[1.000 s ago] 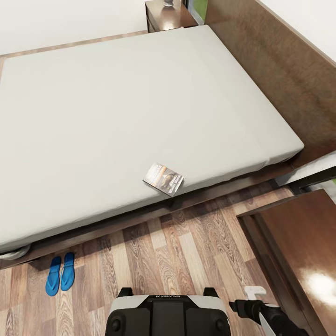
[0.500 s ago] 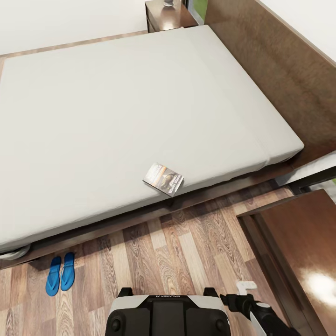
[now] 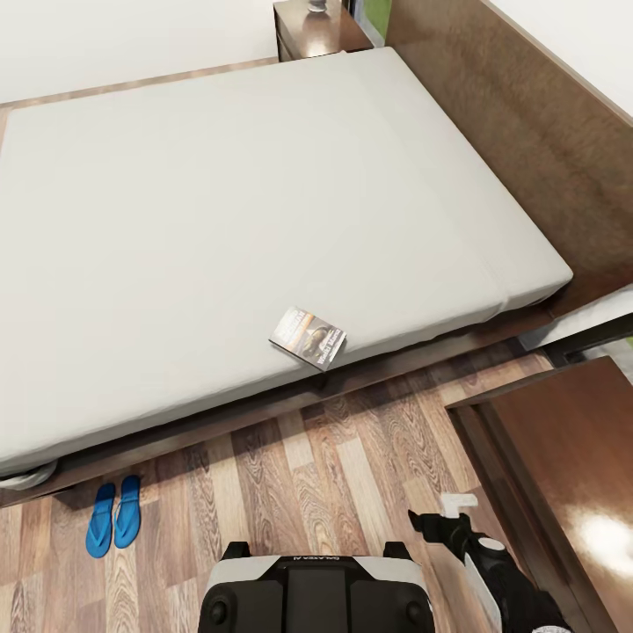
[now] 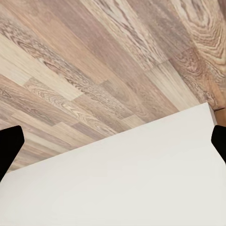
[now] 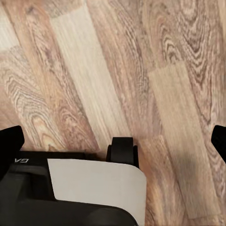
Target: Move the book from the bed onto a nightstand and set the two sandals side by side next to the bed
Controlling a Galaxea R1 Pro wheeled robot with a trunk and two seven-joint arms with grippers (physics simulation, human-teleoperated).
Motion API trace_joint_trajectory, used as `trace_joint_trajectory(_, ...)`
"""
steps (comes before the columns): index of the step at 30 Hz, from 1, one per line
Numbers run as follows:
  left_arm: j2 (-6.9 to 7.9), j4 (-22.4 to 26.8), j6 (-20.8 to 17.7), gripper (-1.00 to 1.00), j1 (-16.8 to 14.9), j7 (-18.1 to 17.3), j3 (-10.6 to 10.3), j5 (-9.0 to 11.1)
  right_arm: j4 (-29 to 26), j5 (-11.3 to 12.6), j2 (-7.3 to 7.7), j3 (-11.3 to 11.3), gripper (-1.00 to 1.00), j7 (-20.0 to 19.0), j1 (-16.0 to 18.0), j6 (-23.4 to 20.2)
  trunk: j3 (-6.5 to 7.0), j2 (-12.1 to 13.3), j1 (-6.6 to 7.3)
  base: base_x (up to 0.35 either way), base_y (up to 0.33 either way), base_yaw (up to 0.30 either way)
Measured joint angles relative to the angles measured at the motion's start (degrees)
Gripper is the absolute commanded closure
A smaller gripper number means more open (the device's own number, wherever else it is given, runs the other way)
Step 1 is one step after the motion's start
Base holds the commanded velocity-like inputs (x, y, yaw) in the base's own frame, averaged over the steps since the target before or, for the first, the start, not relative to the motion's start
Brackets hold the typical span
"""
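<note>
Showing book (image 3: pixel 308 337) on bed (image 3: pixel 220 220), sandals (image 3: pixel 114 516) beside

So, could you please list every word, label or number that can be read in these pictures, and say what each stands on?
"GALAXEA", printed mirrored and tiny on the robot's base; barely legible, letters after it unclear.
White lettering on the book cover: too small and blurred to read.
Partial white letters on the base in the right wrist view: cut off, unreadable.

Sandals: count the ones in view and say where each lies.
2. The left sandal and the right sandal lie side by side, touching or nearly so, on the wood floor beside the bed, near its foot-end corner. None appear hidden.
</note>
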State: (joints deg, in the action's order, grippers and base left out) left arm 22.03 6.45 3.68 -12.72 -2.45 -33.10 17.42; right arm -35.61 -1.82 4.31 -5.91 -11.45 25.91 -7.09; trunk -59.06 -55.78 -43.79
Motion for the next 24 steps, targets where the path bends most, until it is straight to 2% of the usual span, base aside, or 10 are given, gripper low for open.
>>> trace_joint_trajectory(8, 0.00, 0.0, 0.0, -1.00, 0.0, 0.0, 0.0, 0.0, -6.0, 0.2, -0.24, 0.0, -1.00, -1.3, 0.0, -0.7, 0.00, 0.0, 0.00, 0.000, 0.000, 0.000)
trace_joint_trajectory(11, -0.02, 0.0, -0.1, -1.00, 0.0, 0.0, 0.0, 0.0, -8.9, 0.2, -0.99, 0.0, -1.00, -5.3, 0.0, -2.8, 0.00, 0.0, 0.00, 0.000, 0.000, 0.000)
trace_joint_trajectory(12, -0.02, 0.0, -0.1, -1.00, 0.0, 0.0, 0.0, 0.0, -8.9, 0.2, -0.99, 0.0, -1.00, -5.3, 0.0, -2.8, 0.00, 0.0, 0.00, 0.000, 0.000, 0.000)
trace_joint_trajectory(13, -0.04, 0.0, 0.0, -1.00, 0.0, 0.0, -0.1, 0.0, -10.8, 0.3, -1.32, -0.1, -1.00, -8.7, 0.0, -4.2, 0.00, 0.0, 0.00, 0.000, 0.000, 0.000)
trace_joint_trajectory(16, -0.06, 0.0, 0.0, -1.00, 0.0, 0.0, -0.1, 0.0, -13.5, 0.5, -1.64, -0.2, -1.00, -14.6, 0.0, -6.9, 0.00, 0.0, 0.00, 0.000, 0.000, 0.000)
trace_joint_trajectory(17, -0.06, 0.0, 0.0, -1.00, 0.0, 0.0, -0.1, 0.0, -13.5, 0.5, -1.64, -0.2, -1.00, -14.7, 0.0, -7.0, 0.00, 0.0, 0.00, 0.000, 0.000, 0.000)
trace_joint_trajectory(19, -0.07, 0.0, -0.1, -1.00, 0.0, 0.0, -0.1, 0.0, -15.1, 1.6, -1.77, -0.2, -1.00, -18.1, 0.1, -8.6, 0.00, 0.0, 0.00, 0.000, 0.000, 0.000)
trace_joint_trajectory(24, -0.08, 0.0, -0.1, -1.00, 0.0, 0.0, -0.1, -0.1, -17.3, 7.4, -1.85, -0.1, -1.00, -23.9, 0.6, -11.1, 0.00, 0.0, 0.00, 0.000, 0.000, 0.000)
